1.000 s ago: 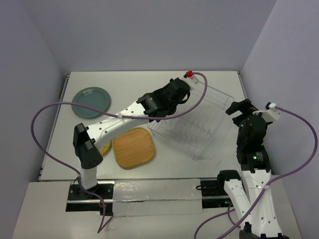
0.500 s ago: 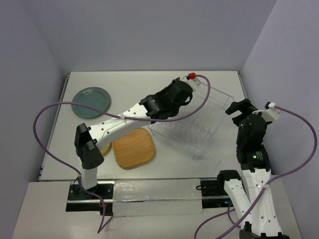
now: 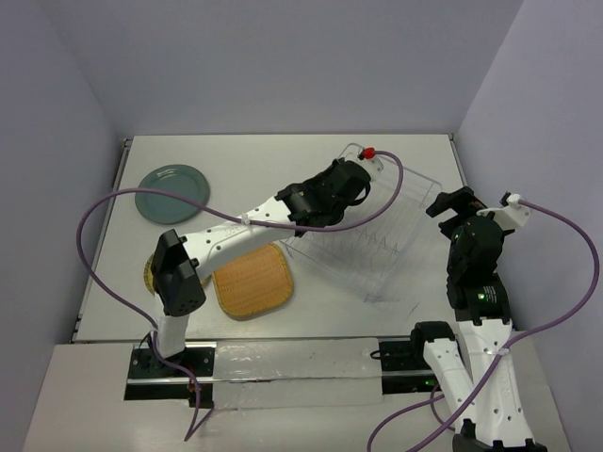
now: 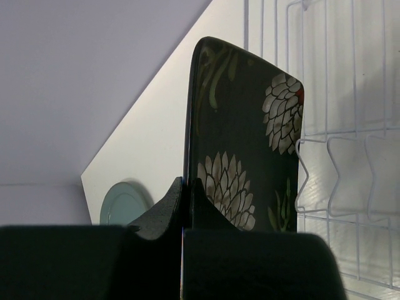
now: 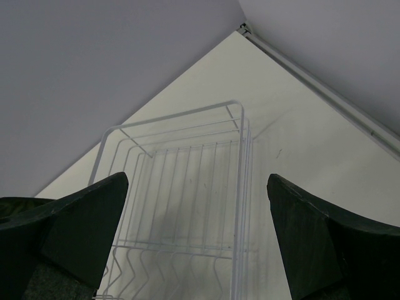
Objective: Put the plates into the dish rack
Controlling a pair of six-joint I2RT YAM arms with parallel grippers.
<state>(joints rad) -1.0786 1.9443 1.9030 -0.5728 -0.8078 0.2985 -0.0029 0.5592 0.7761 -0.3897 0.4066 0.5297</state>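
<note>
A pale counter (image 3: 245, 155) fills the scene. Right of centre on it sits the dish rack (image 3: 377, 240), a large clear wire basket turned at an angle.

Near the rack's left corner lies the tan rounded-square woven plate (image 3: 251, 281), flat on the counter. The round teal-grey plate (image 3: 172, 192) lies flat at the far left, well apart from the rack. The round yellow woven plate (image 3: 149, 274) shows only as a sliver left of the tan one, mostly hidden under the left arm.

The left pincer (image 3: 344, 184) reaches over the rack's far left side, clamped on the black square floral plate (image 4: 244, 144), which stands upright on edge beside the rack wires. The right pincer (image 3: 455, 202) hovers just right of the rack, spread wide and holding nothing.
</note>
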